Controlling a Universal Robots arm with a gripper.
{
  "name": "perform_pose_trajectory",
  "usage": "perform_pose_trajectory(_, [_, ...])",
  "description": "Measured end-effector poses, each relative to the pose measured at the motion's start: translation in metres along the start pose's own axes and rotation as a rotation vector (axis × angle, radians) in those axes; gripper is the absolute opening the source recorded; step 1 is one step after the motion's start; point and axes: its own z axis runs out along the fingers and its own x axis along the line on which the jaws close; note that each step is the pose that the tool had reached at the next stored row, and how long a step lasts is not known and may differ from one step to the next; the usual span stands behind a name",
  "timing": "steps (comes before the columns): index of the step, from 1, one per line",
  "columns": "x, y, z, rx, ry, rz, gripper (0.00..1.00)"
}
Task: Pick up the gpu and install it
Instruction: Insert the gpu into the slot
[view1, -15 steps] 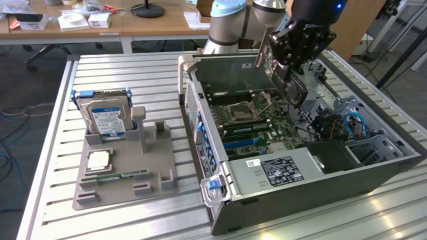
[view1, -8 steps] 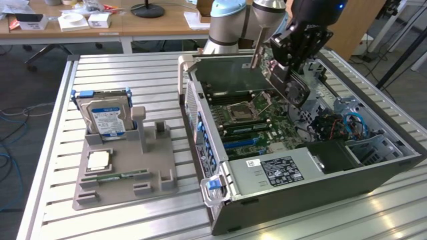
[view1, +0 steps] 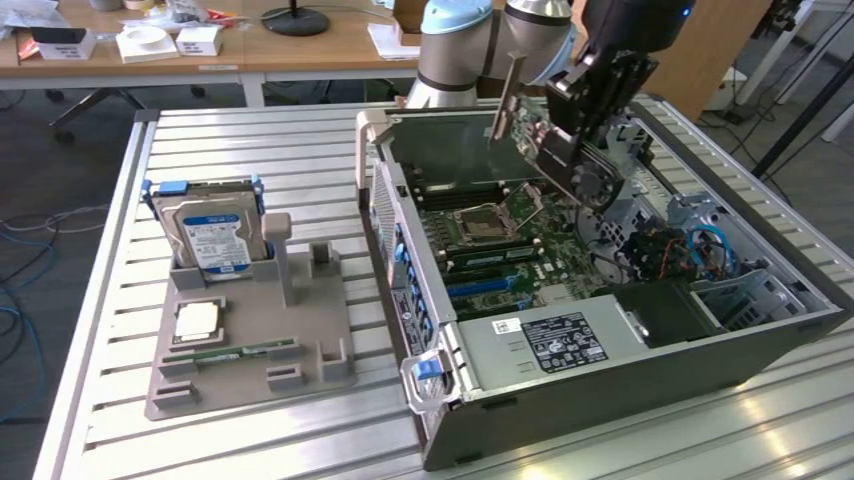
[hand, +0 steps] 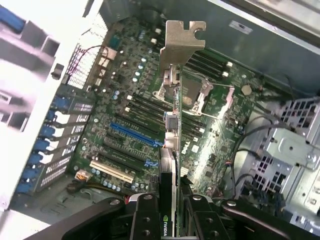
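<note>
In the exterior view, the gripper (view1: 585, 135) is clamped on the gpu (view1: 541, 135) and holds it in the air over the open computer case (view1: 641, 400). The card is tilted, with its silver bracket (view1: 507, 95) toward the back wall of the case. Its lower edge is above the motherboard (view1: 514, 250) and does not touch it; there is free room under the card. The case stands on a slatted metal table (view1: 107, 330). On the exterior view's left, well apart from the case, a grey holder (view1: 247, 375) carries a hard drive (view1: 214, 235) standing upright. Its blue and white label cannot be read. The power supply (view1: 561, 340) has a black label with white writing, also not readable.

In the wrist view, the gpu (hand: 172, 150) is seen from its thin edge, and the bracket (hand: 182, 42) is at the far end. The fingers (hand: 145, 220) press on both faces of the card, one on each side. Between them, the card shows a green Nvidia mark. Below the card lies the motherboard (hand: 130, 100) with a blue slot (hand: 135, 134) and a white slot (hand: 112, 170), both apart from the card edge. Small white letters near the card on the board look like "DELL". Blue latches (hand: 50, 132) line the case wall beside the slots.
</note>
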Motion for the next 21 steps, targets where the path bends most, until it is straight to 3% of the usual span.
perform_pose_trajectory(21, [0.0000,-0.0001,0.0013,-0.0115,0.0162,-0.382,0.26])
